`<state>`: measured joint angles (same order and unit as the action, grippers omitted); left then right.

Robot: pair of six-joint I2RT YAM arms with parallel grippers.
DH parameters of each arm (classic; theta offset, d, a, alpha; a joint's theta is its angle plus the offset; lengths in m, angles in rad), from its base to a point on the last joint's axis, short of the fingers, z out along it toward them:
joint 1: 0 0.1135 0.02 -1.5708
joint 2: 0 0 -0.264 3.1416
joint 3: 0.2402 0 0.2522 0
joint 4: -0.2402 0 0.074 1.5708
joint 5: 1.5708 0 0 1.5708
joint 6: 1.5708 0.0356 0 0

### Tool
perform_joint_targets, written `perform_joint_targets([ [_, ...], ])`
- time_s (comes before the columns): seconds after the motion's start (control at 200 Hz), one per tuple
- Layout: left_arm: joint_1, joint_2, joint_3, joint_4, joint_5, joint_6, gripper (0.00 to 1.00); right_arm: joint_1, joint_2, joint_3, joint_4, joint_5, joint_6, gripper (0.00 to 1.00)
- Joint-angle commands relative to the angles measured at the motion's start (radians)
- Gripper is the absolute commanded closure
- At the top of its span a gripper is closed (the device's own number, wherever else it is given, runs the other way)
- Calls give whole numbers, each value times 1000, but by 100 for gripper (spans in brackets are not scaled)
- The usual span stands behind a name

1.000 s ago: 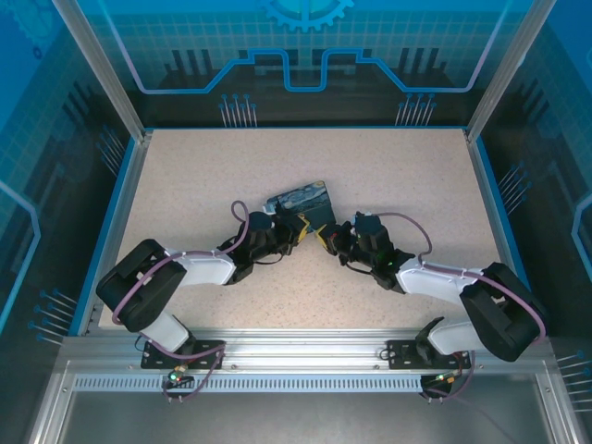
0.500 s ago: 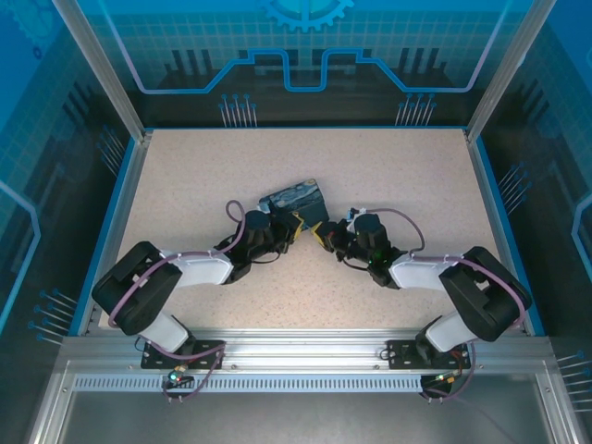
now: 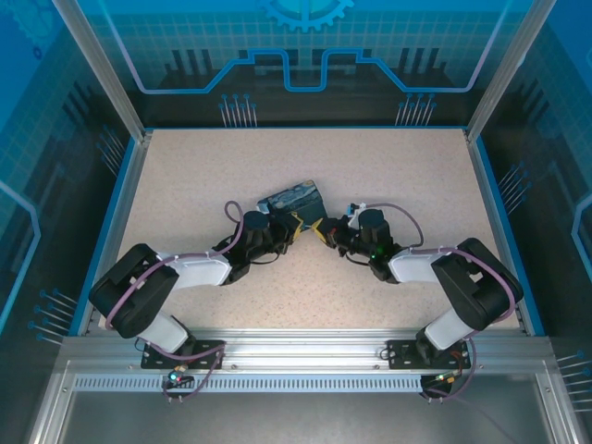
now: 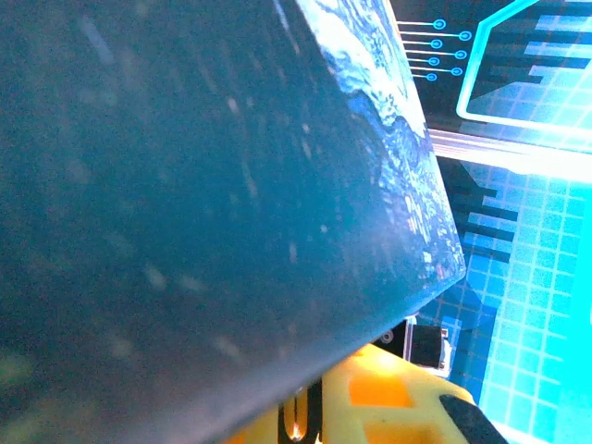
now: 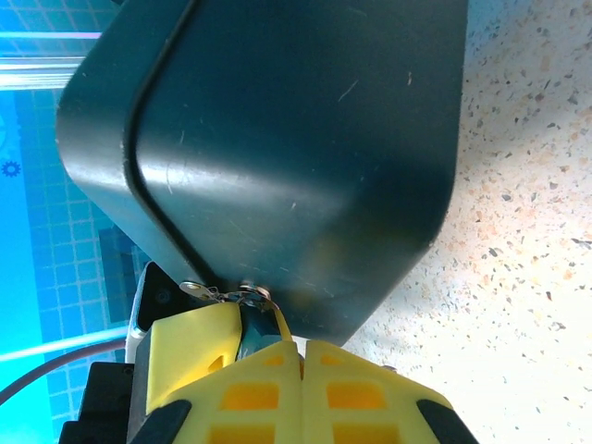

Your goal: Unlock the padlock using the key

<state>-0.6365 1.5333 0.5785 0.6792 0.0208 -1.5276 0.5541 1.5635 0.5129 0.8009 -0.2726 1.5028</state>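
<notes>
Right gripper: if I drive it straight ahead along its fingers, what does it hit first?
The blue box: its dark corner lies directly ahead of the right gripper, and the key pinched at its tips seems to touch the box's seam, though depth is unclear.

Most of the desk (image 3: 398, 176) is wide open: the back strip, both sides and the near part past the arms. The one obstacle is the box (image 3: 292, 196) mid-desk. Its near side is crowded, with the left hand (image 3: 297, 223) and right hand (image 3: 318, 230) right up against it and barely any gap between them.
</notes>
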Motion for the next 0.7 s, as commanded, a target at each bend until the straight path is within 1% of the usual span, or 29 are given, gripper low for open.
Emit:
perform_joint_targets([
  [0.0, -29, -24, 6, 90, 97, 4, 100, 55, -19, 39, 23, -11, 38, 100],
  [0.26, -30, -10, 16, 80, 94, 20, 100, 99, -7, 30, 65, 32, 226, 100],
  [0.315, -32, -9, 14, 77, 91, 21, 100, 104, 9, 17, 102, 47, 297, 100],
  [0.38, -32, -6, 16, 80, 93, 21, 100, 104, 40, 20, 153, 42, 336, 100],
  [0.555, -33, -2, 22, 80, 95, 24, 100, 106, 76, 40, 145, 55, 309, 100],
  [0.695, -36, 8, 23, 76, 90, 29, 100, 103, 110, 83, 163, 29, 273, 100],
])
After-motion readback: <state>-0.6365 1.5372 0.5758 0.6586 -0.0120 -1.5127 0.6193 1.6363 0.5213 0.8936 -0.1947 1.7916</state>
